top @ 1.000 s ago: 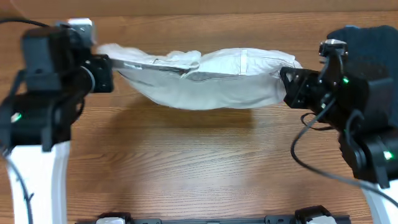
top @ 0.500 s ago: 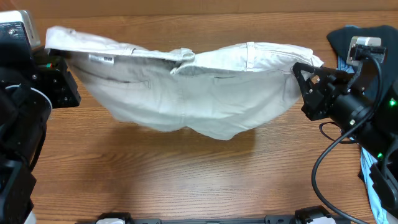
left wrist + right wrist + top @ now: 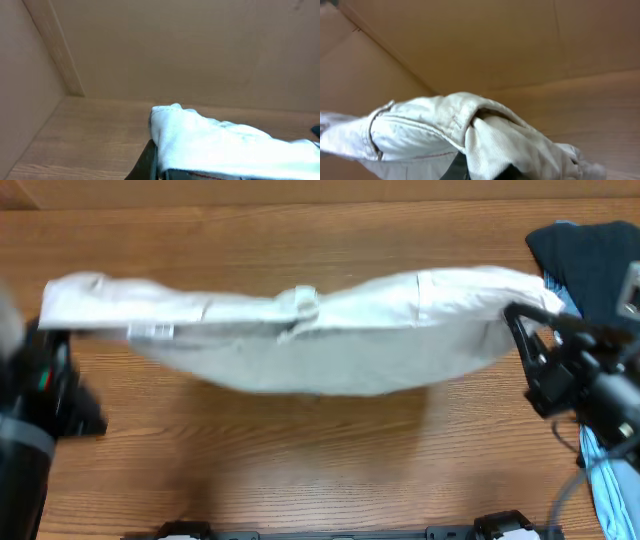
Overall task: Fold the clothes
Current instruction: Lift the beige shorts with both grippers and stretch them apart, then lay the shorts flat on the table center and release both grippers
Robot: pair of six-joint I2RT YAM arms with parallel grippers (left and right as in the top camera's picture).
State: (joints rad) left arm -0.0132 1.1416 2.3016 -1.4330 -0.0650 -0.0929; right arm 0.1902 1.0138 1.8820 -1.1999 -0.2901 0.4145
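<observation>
The pale beige shorts (image 3: 300, 340) hang stretched between my two grippers, lifted above the wooden table, waistband along the top and the body sagging below. My left gripper (image 3: 55, 340) is shut on the shorts' left end, seen in the left wrist view (image 3: 210, 140) with a dark finger at the cloth's edge (image 3: 156, 167). My right gripper (image 3: 520, 320) is shut on the right end; in the right wrist view the bunched waistband (image 3: 470, 135) covers the fingers (image 3: 480, 170).
A dark navy garment (image 3: 590, 255) lies at the far right of the table, and a light blue garment (image 3: 605, 480) lies below it near the right edge. Wooden walls stand behind the table (image 3: 175, 50).
Both arms have moved apart and toward the front, drawing the shorts out wider and lifting them; the cloth now hangs flatter and spans nearly the whole table width.
</observation>
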